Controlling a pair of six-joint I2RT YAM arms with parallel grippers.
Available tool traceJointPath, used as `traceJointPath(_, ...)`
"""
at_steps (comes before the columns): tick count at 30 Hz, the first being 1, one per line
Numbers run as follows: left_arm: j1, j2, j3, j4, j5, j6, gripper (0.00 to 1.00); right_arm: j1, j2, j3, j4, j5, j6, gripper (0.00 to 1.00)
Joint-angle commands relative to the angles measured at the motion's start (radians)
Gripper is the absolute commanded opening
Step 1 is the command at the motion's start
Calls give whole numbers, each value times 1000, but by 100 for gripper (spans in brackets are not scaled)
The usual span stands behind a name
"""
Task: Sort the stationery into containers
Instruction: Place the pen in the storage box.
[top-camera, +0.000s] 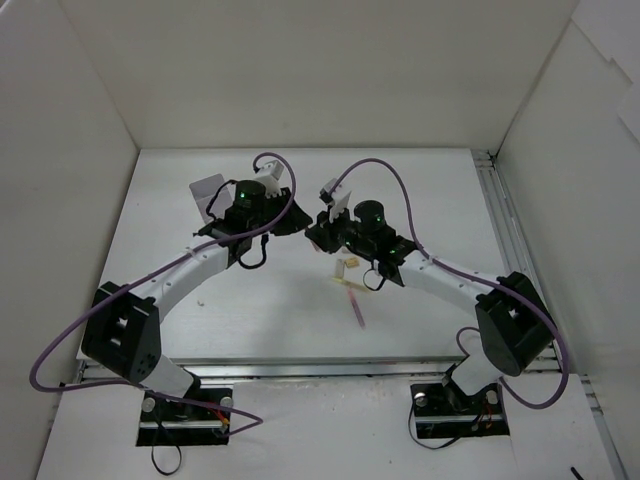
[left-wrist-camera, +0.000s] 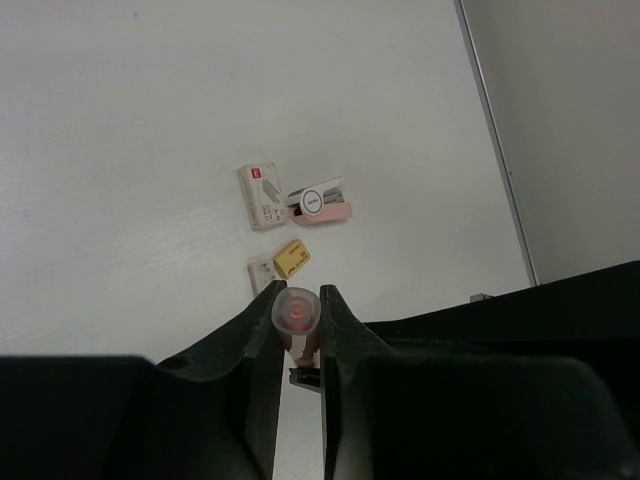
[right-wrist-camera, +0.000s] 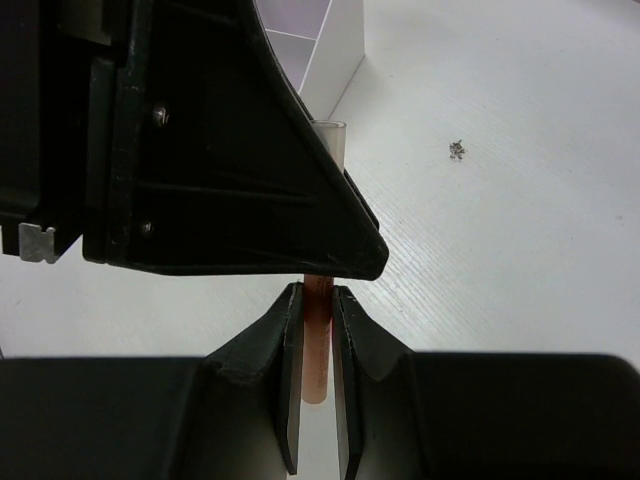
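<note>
left tool (left-wrist-camera: 300, 300), right tool (right-wrist-camera: 317, 294) — on pen (right-wrist-camera: 316, 360) (pink)

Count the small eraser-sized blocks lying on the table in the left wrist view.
4: white red-labelled box, pink-and-white block beside it, yellow block nearer the left pincer, white block beside that. Others may hide behind the pincer.

I see a clear-capped pink pen (right-wrist-camera: 316, 350) pinched by both the left gripper (left-wrist-camera: 300, 296) and the right gripper (right-wrist-camera: 317, 292). A pink stick (top-camera: 357, 306) lies flat on the bench (left-wrist-camera: 120, 150). A white block (left-wrist-camera: 263, 196), pink block (left-wrist-camera: 322, 204) and yellow block (left-wrist-camera: 292, 258) cluster together. The white organizer (right-wrist-camera: 335, 45) stands upright.
</note>
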Motion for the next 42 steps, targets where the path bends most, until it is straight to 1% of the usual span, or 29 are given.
traceJointPath(1, -7, -18, 37, 76, -12, -5, 10, 13, -56, 18, 88, -11, -13, 0)
traceJointPath(2, -7, -21, 37, 74, -15, -6, 0, 15, -58, 15, 88, -9, -14, 0)
traceJointPath(4, -7, -26, 34, 71, -24, 1, 0, 15, -58, 13, 86, 6, -10, 1)
traceJointPath(6, -16, -43, 29, 68, -42, 8, 0, 13, -58, 13, 84, 24, -3, 10)
traceJointPath(7, -16, -55, 25, 66, -53, 18, 0, 13, -58, 16, 83, 23, 0, 27)
traceJointPath(9, -16, -70, 28, 42, -107, 35, 0, 13, -58, 21, 78, 14, 6, 42)
traceJointPath(10, -16, -89, 38, 28, -137, 63, 0, 12, -61, 24, 74, 14, 16, 60)
traceJointPath(12, 6, -106, 41, -7, -179, 92, 0, 15, -64, 30, 63, 6, 26, 74)
traceJointPath(13, 24, -124, 40, -10, -180, 110, 0, 15, -67, 35, 55, 1, 26, 98)
traceJointPath(16, 137, -150, 23, -27, -176, 121, 0, 13, -81, 54, -12, 1, 33, 98)
traceJointPath(17, 174, -159, 17, -33, -155, 129, 0, 15, -90, 61, -40, -2, 29, 98)
traceJointPath(18, 243, -165, 9, -35, -153, 138, 0, 16, -104, 62, -63, 13, 23, 98)
traceJointPath(20, 295, -196, -17, -38, -196, 155, 0, 16, -125, 52, -107, 41, 12, 98)
traceJointPath(21, 341, -204, -23, -36, -235, 193, 0, 13, -146, 42, -122, 85, 9, 98)
traceJointPath(22, 366, -214, -31, -35, -239, 212, 0, 13, -156, 24, -129, 114, 13, 98)
traceJointPath(23, 389, -216, -32, -30, -231, 234, 0, 13, -171, 16, -136, 182, 13, 98)
traceJointPath(24, 410, -215, -28, -27, -228, 282, 0, 15, -180, 6, -150, 216, 15, 98)
traceJointPath(25, 447, -201, -17, -23, -237, 297, 0, 9, -188, -17, -152, 259, 24, 98)
traceJointPath(26, 467, -190, -6, -19, -236, 317, 0, 15, -200, -28, -155, 352, 30, 98)
traceJointPath(28, 530, -147, 20, 11, -199, 324, 0, -2, -211, -44, -184, 426, 49, 98)
traceJointPath(30, 561, -95, 46, 34, -155, 324, 0, -29, -225, -42, -221, 475, 70, 98)
traceJointPath(32, 579, -60, 75, 40, -151, 324, 0, -68, -234, -41, -242, 510, 113, 98)
traceJointPath(35, 607, -6, 143, 22, -125, 324, 0, -97, -248, -50, -251, 547, 133, 98)
traceJointPath(42, 607, 46, 182, 103, -174, 344, 0, -137, -249, -42, -308, 576, 109, 98)
